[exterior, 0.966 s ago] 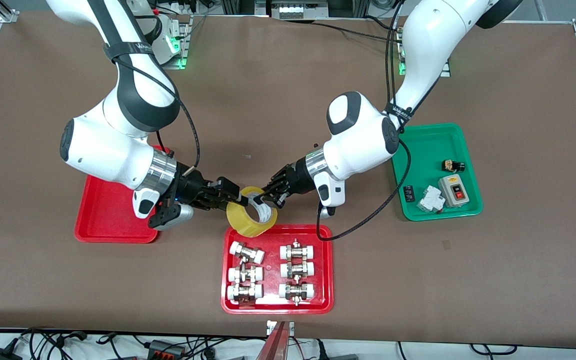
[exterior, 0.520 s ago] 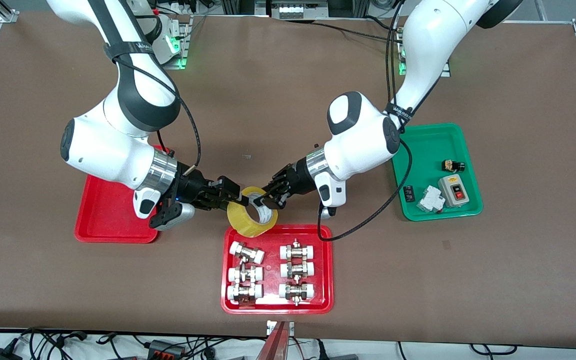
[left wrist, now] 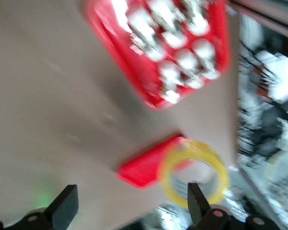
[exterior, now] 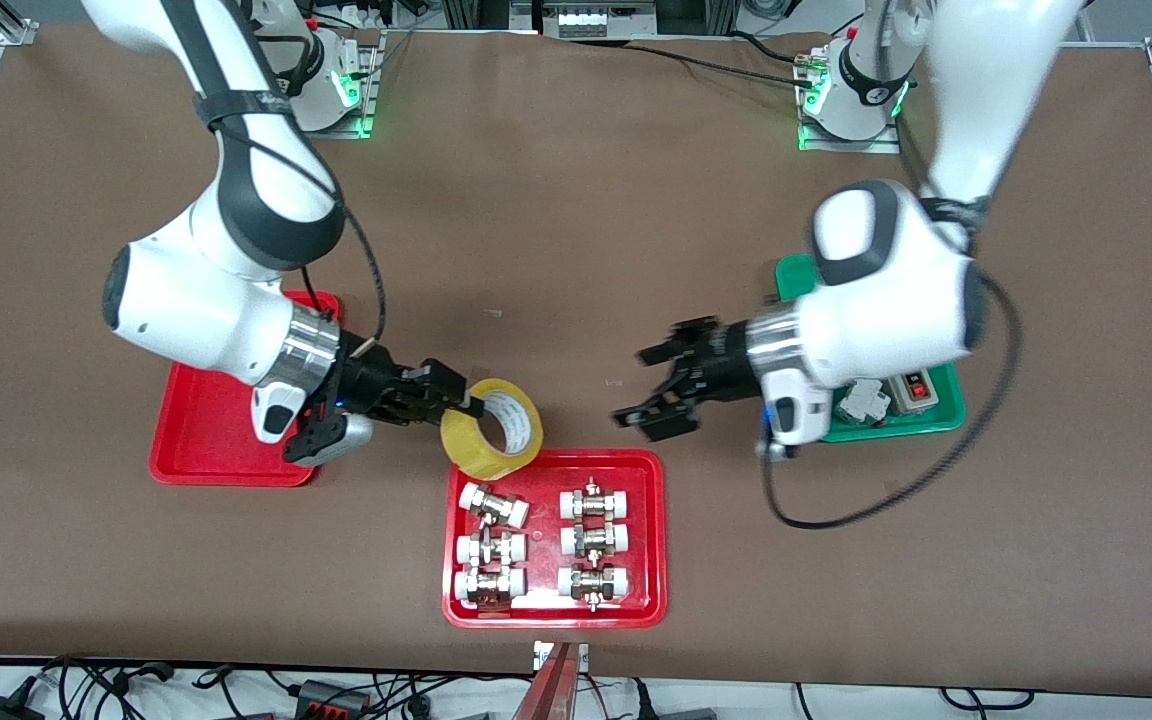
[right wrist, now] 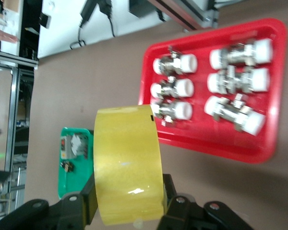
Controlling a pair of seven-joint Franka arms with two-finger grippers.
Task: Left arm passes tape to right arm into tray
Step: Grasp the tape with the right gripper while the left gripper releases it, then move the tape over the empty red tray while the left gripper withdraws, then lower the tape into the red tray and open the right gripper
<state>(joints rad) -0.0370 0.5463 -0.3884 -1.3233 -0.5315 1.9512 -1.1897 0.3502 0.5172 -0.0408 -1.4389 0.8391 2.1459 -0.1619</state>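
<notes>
The yellow tape (exterior: 491,428) is held in my right gripper (exterior: 466,408), whose fingers are shut across the roll's width. It hangs over the table between the plain red tray (exterior: 206,440) and the fittings tray. In the right wrist view the tape (right wrist: 127,167) fills the space between the right gripper's (right wrist: 129,203) fingers. My left gripper (exterior: 648,385) is open and empty, over bare table beside the green tray. In the left wrist view the left gripper (left wrist: 130,208) has its jaws wide apart, with the tape (left wrist: 194,172) and the plain red tray (left wrist: 149,165) farther off.
A red tray (exterior: 651,530) of several metal-and-white pipe fittings lies near the front camera, just under the tape's edge. A green tray (exterior: 891,428) with small electrical parts lies at the left arm's end, partly hidden by the left arm.
The left gripper has let go of the tape, opened and drawn back toward the green tray. The right gripper keeps the tape and has shifted slightly toward the plain red tray.
</notes>
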